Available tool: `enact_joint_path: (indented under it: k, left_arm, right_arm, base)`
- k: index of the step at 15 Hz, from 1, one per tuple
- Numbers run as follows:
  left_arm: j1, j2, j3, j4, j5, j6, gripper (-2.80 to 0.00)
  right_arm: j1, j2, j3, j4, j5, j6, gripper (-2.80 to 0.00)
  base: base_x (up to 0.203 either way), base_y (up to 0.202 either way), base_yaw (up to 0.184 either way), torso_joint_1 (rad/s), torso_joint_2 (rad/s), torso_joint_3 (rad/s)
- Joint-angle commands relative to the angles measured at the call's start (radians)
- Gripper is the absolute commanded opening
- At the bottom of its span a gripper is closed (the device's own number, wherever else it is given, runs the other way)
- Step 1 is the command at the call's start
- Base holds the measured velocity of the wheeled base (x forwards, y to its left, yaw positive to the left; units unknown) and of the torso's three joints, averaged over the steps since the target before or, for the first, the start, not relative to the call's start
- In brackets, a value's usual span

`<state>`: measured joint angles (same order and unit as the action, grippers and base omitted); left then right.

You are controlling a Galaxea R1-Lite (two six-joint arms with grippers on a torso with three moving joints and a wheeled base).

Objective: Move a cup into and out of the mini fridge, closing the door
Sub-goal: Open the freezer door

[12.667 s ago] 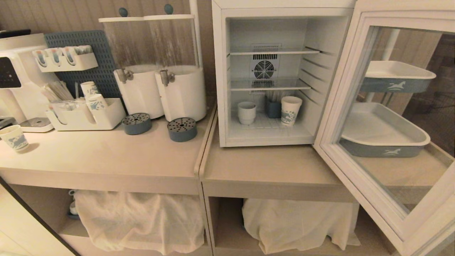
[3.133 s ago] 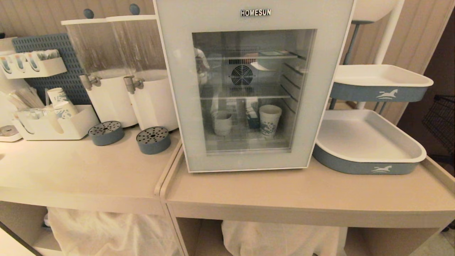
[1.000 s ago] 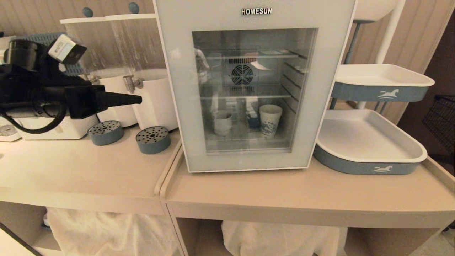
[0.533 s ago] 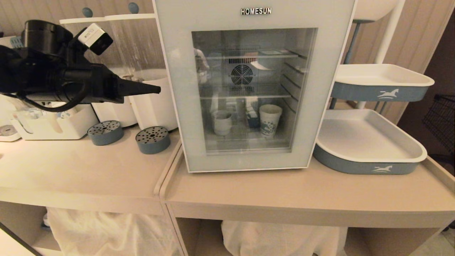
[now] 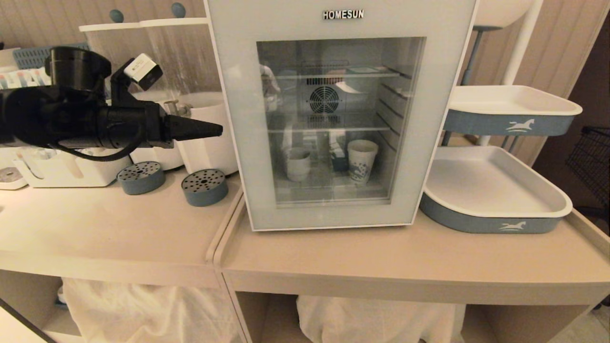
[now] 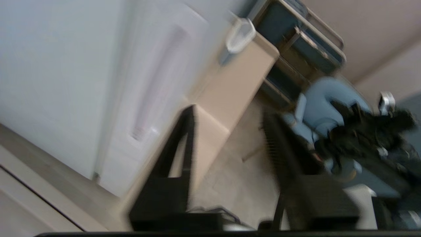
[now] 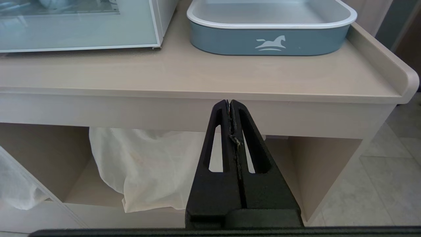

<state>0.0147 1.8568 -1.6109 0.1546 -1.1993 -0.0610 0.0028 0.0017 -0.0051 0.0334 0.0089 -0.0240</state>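
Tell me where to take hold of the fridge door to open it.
Grip the door by the long recessed handle on its left edge, coming from the fridge's left side. The left end effector is already there, fingers apart, and the hinge seems to be on the right.

Black left arm (image 5: 71, 119), looped cable, tapered gripper (image 5: 217, 129), seemingly white-capped camera block.

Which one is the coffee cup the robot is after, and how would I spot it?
Find the white mini fridge marked HOMESUN and look through its shut glass door. On the bottom shelf, at the left, sits the cup, plain and squat, unlike the taller blue-patterned paper cup farther right.
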Motion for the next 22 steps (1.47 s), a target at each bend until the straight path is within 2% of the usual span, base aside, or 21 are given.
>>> enact_joint_path:
  k: [1, 5, 8, 10, 13, 15, 16, 18, 20, 22]
  left_arm:
    - [0.001, -0.007, 0.001, -0.027, -0.004, -0.083, 0.00]
    - [-0.001, 0.002, 0.027, -0.142, -0.018, -0.092, 0.00]
    - [-0.001, -0.004, 0.083, -0.170, -0.075, -0.064, 0.00]
    - [-0.001, -0.011, 0.151, -0.235, -0.109, 0.025, 0.00]
    - [-0.001, -0.011, 0.203, -0.259, -0.122, 0.107, 0.00]
    - [-0.002, 0.000, 0.226, -0.256, -0.123, 0.222, 0.00]
    - [-0.004, 0.009, 0.236, -0.256, -0.123, 0.256, 0.00]
    - [-0.009, 0.015, 0.236, -0.257, -0.123, 0.269, 0.00]
    - [-0.028, 0.031, 0.230, -0.257, -0.120, 0.329, 0.00]
    - [-0.052, 0.048, 0.226, -0.259, -0.113, 0.352, 0.00]
  right_arm:
    - [0.000, 0.000, -0.001, 0.000, 0.000, -0.001, -2.80]
    - [0.000, 0.000, -0.001, 0.000, 0.000, -0.001, -2.80]
    - [0.000, 0.000, -0.001, 0.000, 0.000, -0.001, -2.80]
    - [0.000, 0.000, -0.001, 0.001, 0.000, -0.001, -2.80]
    - [0.000, 0.000, -0.001, 0.002, 0.000, -0.001, -2.80]
    - [0.000, 0.000, -0.001, 0.002, 0.000, -0.001, -2.80]
    - [0.000, 0.000, -0.001, 0.002, 0.000, -0.001, -2.80]
    - [0.000, 0.000, -0.001, 0.002, 0.001, -0.001, -2.80]
    - [0.000, 0.000, -0.001, 0.002, 0.000, -0.002, -2.80]
    - [0.000, 0.000, -0.001, 0.002, 0.000, -0.002, -2.80]
  base:
    - [0.000, 0.000, 0.000, 0.000, 0.00, 0.000]
    - [0.000, 0.000, 0.000, 0.000, 0.00, 0.000]
    - [0.000, 0.000, 0.000, 0.000, 0.00, 0.000]
    - [0.000, 0.000, 0.000, 0.000, 0.00, 0.000]
    - [0.000, 0.000, 0.000, 0.000, 0.00, 0.000]
    - [0.000, 0.000, 0.000, 0.000, 0.00, 0.000]
    - [0.000, 0.000, 0.000, 0.000, 0.00, 0.000]
    - [0.000, 0.000, 0.000, 0.000, 0.00, 0.000]
    - [0.000, 0.000, 0.000, 0.000, 0.00, 0.000]
    - [0.000, 0.000, 0.000, 0.000, 0.00, 0.000]
